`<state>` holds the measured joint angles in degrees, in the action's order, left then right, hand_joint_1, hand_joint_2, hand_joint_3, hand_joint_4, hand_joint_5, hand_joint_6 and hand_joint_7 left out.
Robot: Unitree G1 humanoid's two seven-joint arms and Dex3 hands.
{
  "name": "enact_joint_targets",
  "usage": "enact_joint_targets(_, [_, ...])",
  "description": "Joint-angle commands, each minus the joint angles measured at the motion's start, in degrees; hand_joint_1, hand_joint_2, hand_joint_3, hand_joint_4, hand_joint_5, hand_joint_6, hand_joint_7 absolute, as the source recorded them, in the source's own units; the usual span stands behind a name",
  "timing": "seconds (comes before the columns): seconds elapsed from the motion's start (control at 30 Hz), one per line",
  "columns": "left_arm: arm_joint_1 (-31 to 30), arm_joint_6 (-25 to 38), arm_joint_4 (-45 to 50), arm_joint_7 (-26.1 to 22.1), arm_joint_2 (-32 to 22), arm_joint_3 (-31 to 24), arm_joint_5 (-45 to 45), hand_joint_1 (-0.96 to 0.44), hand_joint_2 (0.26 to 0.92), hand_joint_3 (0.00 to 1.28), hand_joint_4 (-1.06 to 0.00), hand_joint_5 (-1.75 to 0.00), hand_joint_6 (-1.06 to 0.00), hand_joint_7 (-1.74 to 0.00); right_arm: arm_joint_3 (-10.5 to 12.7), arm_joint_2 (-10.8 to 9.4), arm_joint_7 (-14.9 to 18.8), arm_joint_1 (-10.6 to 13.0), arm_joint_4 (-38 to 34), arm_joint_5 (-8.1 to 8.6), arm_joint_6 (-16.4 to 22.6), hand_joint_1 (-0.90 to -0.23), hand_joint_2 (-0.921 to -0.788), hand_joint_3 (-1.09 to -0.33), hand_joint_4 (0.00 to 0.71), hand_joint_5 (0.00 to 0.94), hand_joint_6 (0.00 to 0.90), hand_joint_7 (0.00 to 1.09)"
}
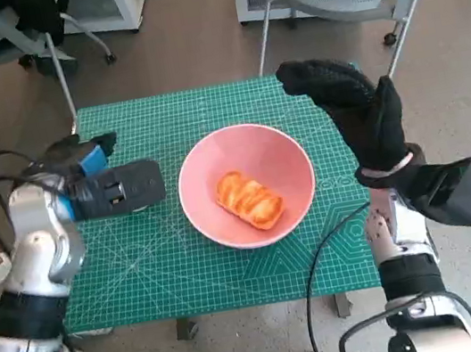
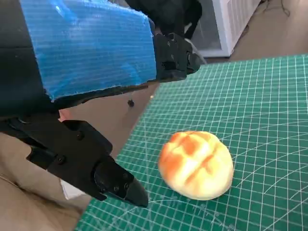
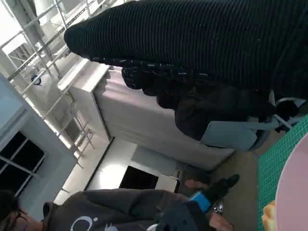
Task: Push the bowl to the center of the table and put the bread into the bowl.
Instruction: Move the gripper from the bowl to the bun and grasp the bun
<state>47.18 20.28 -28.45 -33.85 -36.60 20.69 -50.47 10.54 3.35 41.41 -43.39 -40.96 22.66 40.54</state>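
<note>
On the green mat (image 1: 143, 273), both hands hang open, holding nothing.

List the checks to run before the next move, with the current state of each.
1. Bowl near the middle of the green mat: ok.
2. Bread inside the bowl: ok.
3. Left hand holds nothing, beside the bowl: ok.
4. Right hand raised, holding nothing: ok.
5. No bread left on the mat: not ok; the left wrist view shows a round bun on the mat by the left fingers.
</note>
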Motion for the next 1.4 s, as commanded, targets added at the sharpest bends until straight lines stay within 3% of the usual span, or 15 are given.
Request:
enact_joint_targets(0.03, [4.4, -1.4, -6.3, 2.1, 1.8, 1.1, 1.0, -0.33, 0.662, 0.0, 0.0, 0.0, -0.11, 0.0, 0.2, 0.1, 0.3, 0.7, -1.0, 0.23, -0.8, -0.672, -0.921, -0.875, 0.08, 0.001, -0.001, 0.31])
enact_joint_targets(0.7, [16.2, -6.7, -32.4, 9.4, 9.8, 6.5, 3.0, -0.3, 0.663, 0.0, 0.0, 0.0, -0.09, 0.0, 0.2, 0.2, -0.3, 1.6, -0.3, -0.57, -0.2, -0.67, -0.921, -0.876, 0.082, 0.002, -0.001, 0.31])
enact_joint_targets(1.4, [18.2, -9.4, -41.9, 10.9, 12.8, 8.9, 5.3, -0.27, 0.668, 0.0, 0.0, 0.0, -0.09, 0.0, 0.1, 0.6, -1.3, 2.8, 1.1, -1.23, 0.0, -0.667, -0.921, -0.881, 0.082, 0.001, -0.001, 0.31])
